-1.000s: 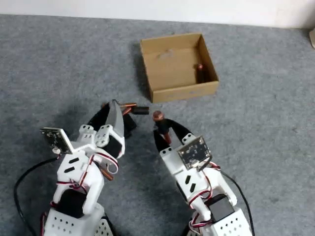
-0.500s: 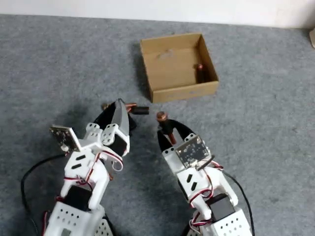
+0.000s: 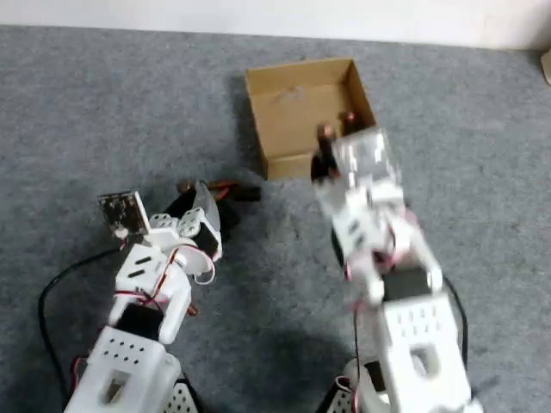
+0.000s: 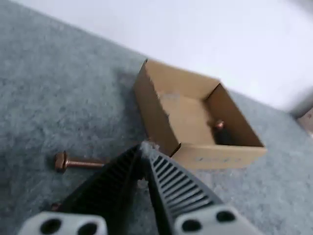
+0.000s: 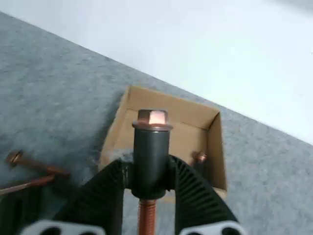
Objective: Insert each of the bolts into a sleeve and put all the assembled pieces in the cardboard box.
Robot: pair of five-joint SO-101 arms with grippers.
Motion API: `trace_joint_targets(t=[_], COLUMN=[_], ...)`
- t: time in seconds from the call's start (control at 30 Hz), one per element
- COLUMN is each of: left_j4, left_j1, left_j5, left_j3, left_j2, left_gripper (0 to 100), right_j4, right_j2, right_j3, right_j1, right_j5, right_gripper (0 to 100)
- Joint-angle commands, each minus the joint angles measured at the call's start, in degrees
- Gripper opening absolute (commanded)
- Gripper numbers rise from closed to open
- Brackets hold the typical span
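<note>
The sleeved bolt (image 5: 150,147) stands upright, clamped in the right gripper (image 5: 149,167). Within the last second that gripper has swung from the middle of the high view up to the front wall of the cardboard box (image 3: 288,163), so I judge it is ready to drop. One finished piece (image 3: 349,118) lies by the box's right wall, leaving room on the left. The left gripper (image 4: 144,155), pinched narrow and empty, sits lower left near a loose bolt (image 4: 78,162).

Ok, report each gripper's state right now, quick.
Left gripper: shut, nothing visibly held.
Right gripper: shut on a sleeved bolt.
</note>
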State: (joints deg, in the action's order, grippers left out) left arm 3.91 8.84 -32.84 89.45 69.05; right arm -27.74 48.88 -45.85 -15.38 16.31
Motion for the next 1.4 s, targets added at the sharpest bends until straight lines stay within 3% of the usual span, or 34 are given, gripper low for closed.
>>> trace_joint_targets(t=[0.0,0.33,0.63,0.9,1.17,1.37], left_j4=[-1.49,-1.58,-1.58,-1.58,-1.58,-1.67], left_j1=[-0.75,-0.75,-0.48,-0.48,-0.48,-0.75], left_j5=[0.35,0.35,0.35,0.35,0.35,0.35], left_j3=[-5.23,-8.13,-8.13,-8.13,-8.13,-8.13], left_j2=[-5.23,-11.03,-11.03,-11.03,-11.03,-11.03], left_gripper=[1,1,1,1,1,1], right_j4=[0.13,-10.95,-20.00,-28.35,-39.25,-48.13], right_j2=[-22.02,-65.19,-89.36,-97.63,-98.07,-97.89], right_j3=[20.97,60.79,82.86,95.69,103.78,111.52], right_j1=[1.63,4.97,8.92,8.92,8.92,8.66], right_j5=[0.62,0.70,0.70,0.53,0.62,0.62], right_gripper=[0.5,0.5,0.5,0.9,28.8,30.1])
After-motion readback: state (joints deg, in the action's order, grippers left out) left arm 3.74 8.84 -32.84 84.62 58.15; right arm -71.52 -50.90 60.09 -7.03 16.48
